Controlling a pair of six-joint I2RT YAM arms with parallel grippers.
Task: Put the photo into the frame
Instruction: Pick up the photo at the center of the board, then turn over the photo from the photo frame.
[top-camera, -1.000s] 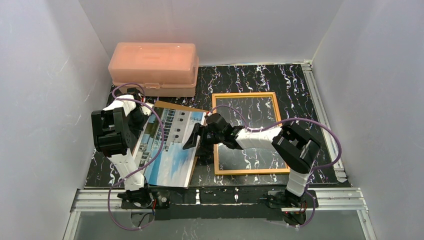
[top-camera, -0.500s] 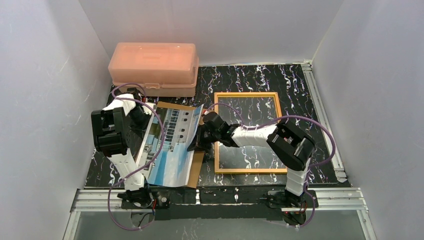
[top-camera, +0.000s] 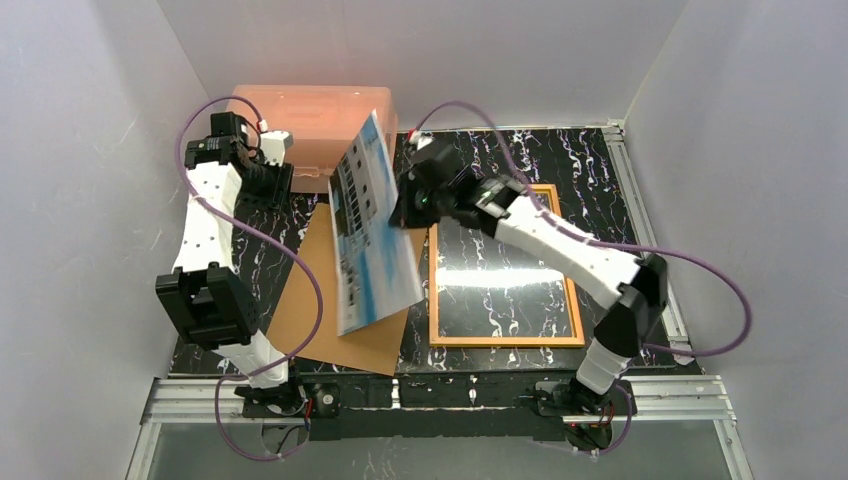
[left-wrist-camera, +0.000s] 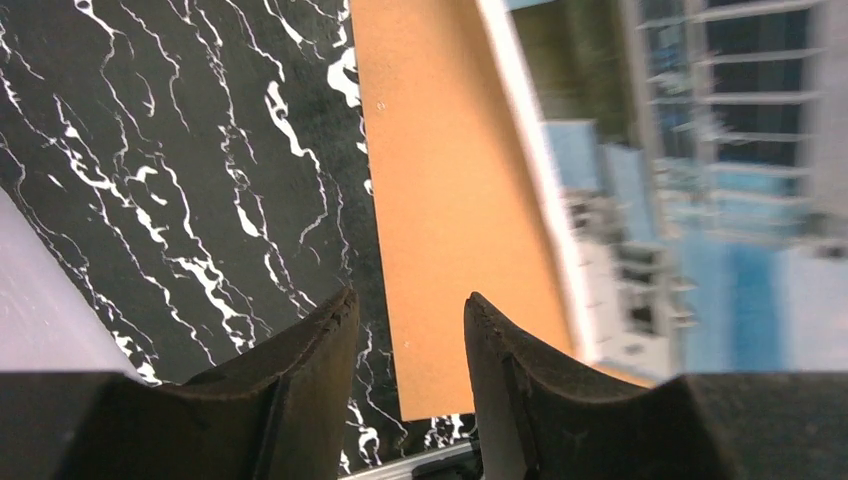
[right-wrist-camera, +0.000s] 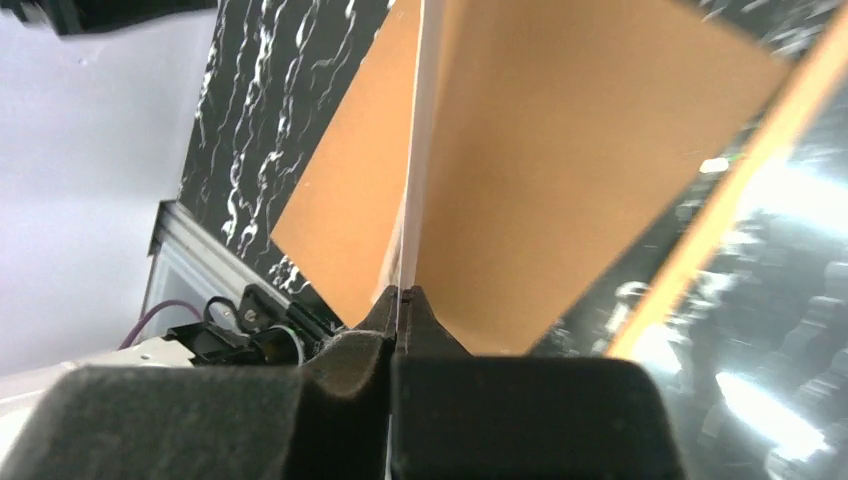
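Observation:
The photo (top-camera: 375, 230) hangs tilted in the air, picture side facing left, above the brown backing board (top-camera: 330, 320). My right gripper (top-camera: 408, 203) is shut on its right edge. In the right wrist view the photo (right-wrist-camera: 412, 180) shows edge-on, pinched between the closed jaws of the right gripper (right-wrist-camera: 402, 292). The frame (top-camera: 505, 343) lies flat on the mat to the right, its orange edge (right-wrist-camera: 740, 170) also in the right wrist view. My left gripper (top-camera: 272, 188) stands open near the pink box, holding nothing. In its own view the left gripper (left-wrist-camera: 410, 300) hovers over the board (left-wrist-camera: 450, 200), the photo (left-wrist-camera: 700, 180) to its right.
A pink plastic box (top-camera: 300, 115) stands at the back left, just behind the left arm. White walls close in the left, back and right sides. A metal rail (top-camera: 450, 390) runs along the near edge of the black marbled mat (top-camera: 520, 155).
The right gripper closed on the photo's edge and lifted it off the backing board, up and toward the back. The left gripper opened, let go and drew back toward the pink box.

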